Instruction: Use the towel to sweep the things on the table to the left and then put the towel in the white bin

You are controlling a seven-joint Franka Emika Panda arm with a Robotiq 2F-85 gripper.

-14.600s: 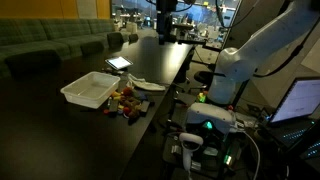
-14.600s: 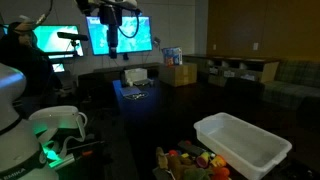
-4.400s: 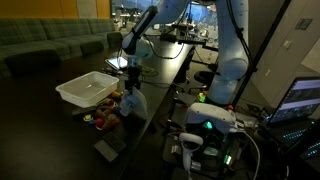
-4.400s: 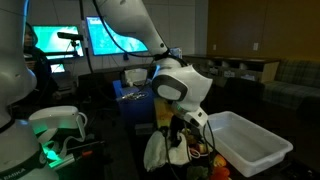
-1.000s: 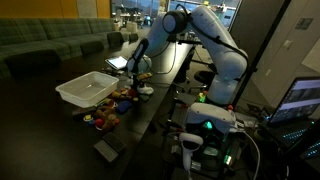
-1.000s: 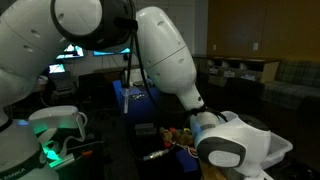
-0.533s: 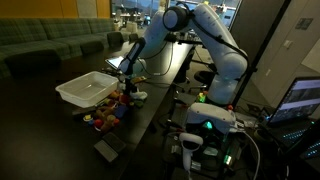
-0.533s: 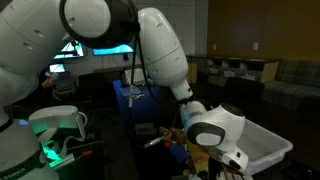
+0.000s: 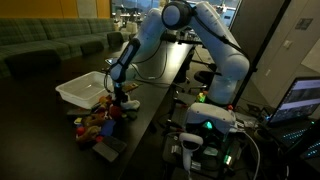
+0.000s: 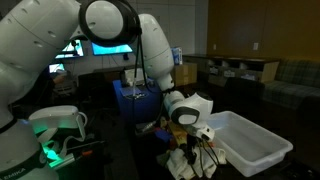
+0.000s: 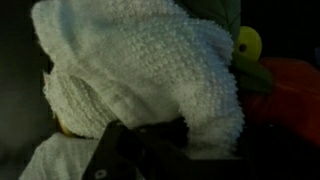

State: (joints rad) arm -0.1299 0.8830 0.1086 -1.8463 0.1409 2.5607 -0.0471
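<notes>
My gripper is low over the dark table, shut on the white towel, which hangs bunched below it. In the wrist view the towel fills most of the picture, with my dark fingers under it. A yellow piece and a red piece lie right beside the cloth. The heap of small colourful things sits just in front of the gripper. The white bin stands beside the heap, and in an exterior view the bin is right of the towel.
A flat grey object lies near the table's front edge. The robot base with green lights and a laptop stand beside the table. A blue object and a cardboard box sit at the far end.
My gripper has swept along the table with the towel, from beside the bin's far end toward the near end. The heap of small things has been pushed along ahead of it.
</notes>
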